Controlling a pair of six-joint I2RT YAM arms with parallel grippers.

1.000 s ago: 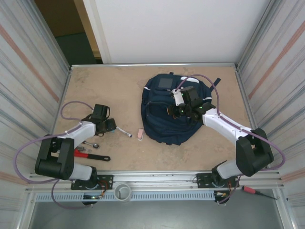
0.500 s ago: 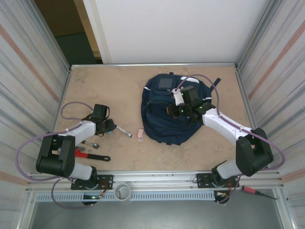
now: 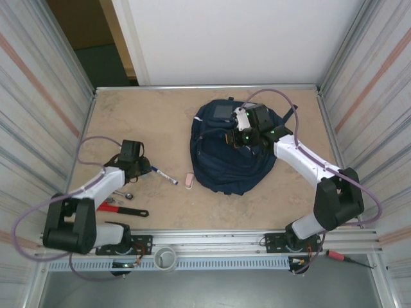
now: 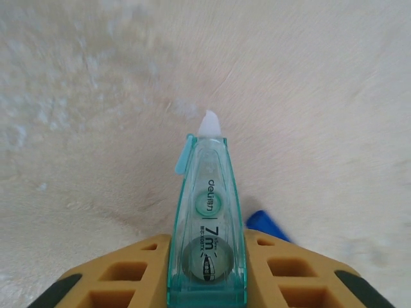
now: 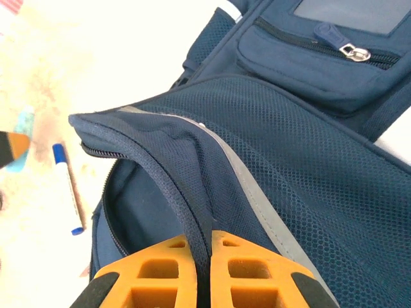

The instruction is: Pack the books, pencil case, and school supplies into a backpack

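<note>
Left wrist: the teal correction tape (image 4: 205, 192) runs off the bottom edge, pinched in the left hand (image 4: 207, 247). The marker (image 4: 264, 224) is just a blue tip behind it, and the surface (image 4: 96, 96) is blurred. Inside the backpack (image 5: 308, 179) it's too dark to tell, its rim vanishing between the right hand (image 5: 202, 247) fingers.
</note>
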